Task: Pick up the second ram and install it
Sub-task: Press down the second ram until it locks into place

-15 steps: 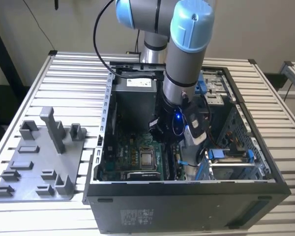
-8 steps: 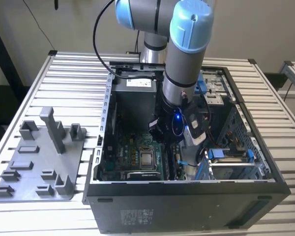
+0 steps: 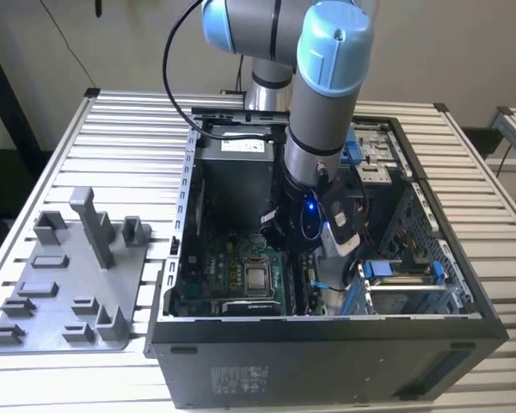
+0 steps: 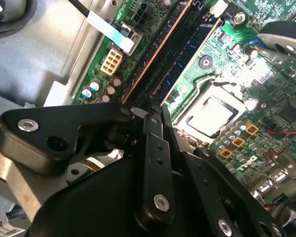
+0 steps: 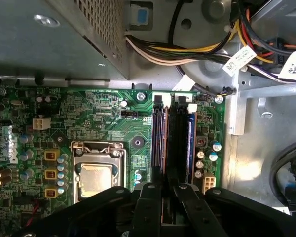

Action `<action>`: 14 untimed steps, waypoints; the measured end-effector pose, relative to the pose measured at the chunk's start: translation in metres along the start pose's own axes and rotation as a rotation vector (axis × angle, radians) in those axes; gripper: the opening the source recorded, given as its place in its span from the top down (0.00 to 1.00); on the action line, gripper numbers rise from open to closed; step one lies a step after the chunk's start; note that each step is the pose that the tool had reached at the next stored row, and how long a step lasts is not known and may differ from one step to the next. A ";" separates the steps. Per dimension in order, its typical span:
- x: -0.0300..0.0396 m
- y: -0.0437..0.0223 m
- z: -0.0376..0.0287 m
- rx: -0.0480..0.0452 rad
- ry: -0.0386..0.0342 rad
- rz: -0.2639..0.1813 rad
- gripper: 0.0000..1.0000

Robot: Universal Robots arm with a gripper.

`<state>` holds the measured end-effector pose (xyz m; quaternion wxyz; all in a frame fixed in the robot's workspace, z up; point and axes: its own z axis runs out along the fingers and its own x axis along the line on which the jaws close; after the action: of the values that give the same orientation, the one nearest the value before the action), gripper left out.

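My gripper (image 5: 166, 190) is low inside the open computer case (image 3: 327, 344), over the memory slots of the green motherboard (image 5: 103, 118). Its black fingers (image 4: 153, 148) stand close together on the near end of the second ram (image 5: 161, 143). This long, narrow dark-blue strip stands on edge in the slot closest to the processor socket (image 5: 96, 173). In the second wrist view the second ram (image 4: 192, 54) runs away from the fingertips beside the socket (image 4: 212, 116). In the exterior view the arm's wrist covers the gripper (image 3: 284, 237).
Another blue strip (image 5: 190, 143) sits in a slot farther from the socket. Bundled cables (image 5: 197, 49) and the perforated power supply box (image 5: 64, 34) lie beyond the slots. Blue drive brackets (image 3: 396, 271) are at the exterior view's right, and a grey tray with posts (image 3: 60, 292) at its left.
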<state>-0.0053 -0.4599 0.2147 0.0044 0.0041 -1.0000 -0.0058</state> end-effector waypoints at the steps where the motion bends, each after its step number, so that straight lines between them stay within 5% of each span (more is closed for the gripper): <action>1: 0.0000 0.0000 0.0000 0.0001 0.0000 0.000 0.85; 2: 0.0000 0.0000 -0.0003 0.0007 0.0002 0.000 0.78; 5: 0.0001 -0.0002 -0.0013 0.0013 0.0004 0.002 0.78; 9: 0.0001 0.0000 -0.0108 -0.0013 0.0002 0.008 0.78; 14: 0.0002 -0.0001 -0.0114 -0.0075 0.0001 0.009 0.78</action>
<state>-0.0053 -0.4600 0.2261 0.0045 -0.0006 -0.9999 -0.0096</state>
